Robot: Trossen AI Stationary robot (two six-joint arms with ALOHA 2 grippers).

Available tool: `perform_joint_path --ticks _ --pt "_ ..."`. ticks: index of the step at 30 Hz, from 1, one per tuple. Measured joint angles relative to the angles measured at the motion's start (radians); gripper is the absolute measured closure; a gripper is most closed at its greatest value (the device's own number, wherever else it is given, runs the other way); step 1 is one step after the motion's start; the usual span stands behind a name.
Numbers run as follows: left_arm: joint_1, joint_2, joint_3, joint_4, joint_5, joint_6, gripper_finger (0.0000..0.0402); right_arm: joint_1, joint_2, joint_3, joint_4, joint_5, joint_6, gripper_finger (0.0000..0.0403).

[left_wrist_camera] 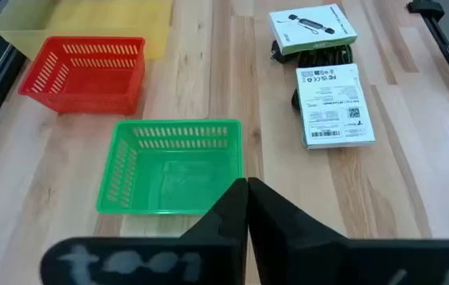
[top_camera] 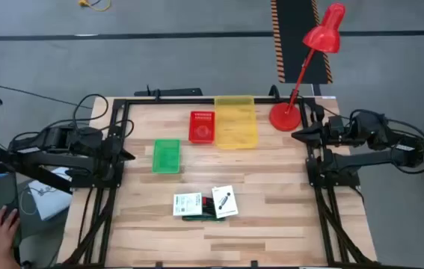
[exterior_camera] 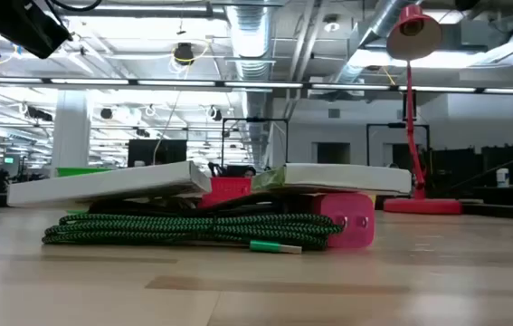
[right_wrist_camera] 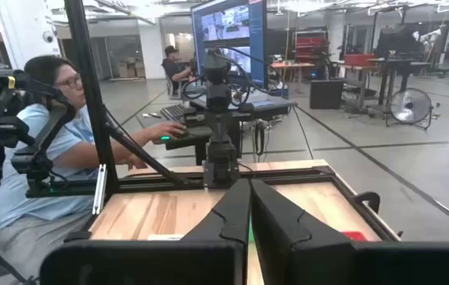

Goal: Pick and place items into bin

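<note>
Items are lying in a small pile on the near middle of the table (top_camera: 271, 224): two white printed packets, one (top_camera: 188, 203) to the left and one (top_camera: 224, 202) to the right, are resting on a coiled black-and-green cable bundle (exterior_camera: 193, 228), with a thin green piece (exterior_camera: 274, 245) lying on the wood just in front of the coil and a pink-red block (exterior_camera: 351, 220) being seen at its right end. The packets are being judged light, flat and stiff, with smooth faces that may slip; each is best taken across its narrow width at an overhanging edge, where a finger can be passed beneath. The cable is being judged soft and springy, likely to sag or uncoil, so the middle of the bundle is to be pinched.

Farther back, three bins are standing in a loose row: a green bin (top_camera: 166, 156) nearest the pile, then a red bin (top_camera: 201, 126) and a yellow bin (top_camera: 235, 121) beside it. A red desk lamp (top_camera: 301, 75) is standing at the far right corner.

At the table's left edge the left gripper (left_wrist_camera: 246, 190) is being held with its jaws pressed together, nothing between them. At the right edge the right gripper (right_wrist_camera: 250, 190) is likewise being held closed and empty. Beyond the table a seated person (right_wrist_camera: 42, 158) is being seen.
</note>
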Motion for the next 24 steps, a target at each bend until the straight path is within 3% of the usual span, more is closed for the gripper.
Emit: perform_joint_path --ticks 24 --pt "0.000 0.000 0.000 0.000 0.000 0.001 0.0401 0.000 0.000 0.000 0.000 0.000 0.000 0.0394"
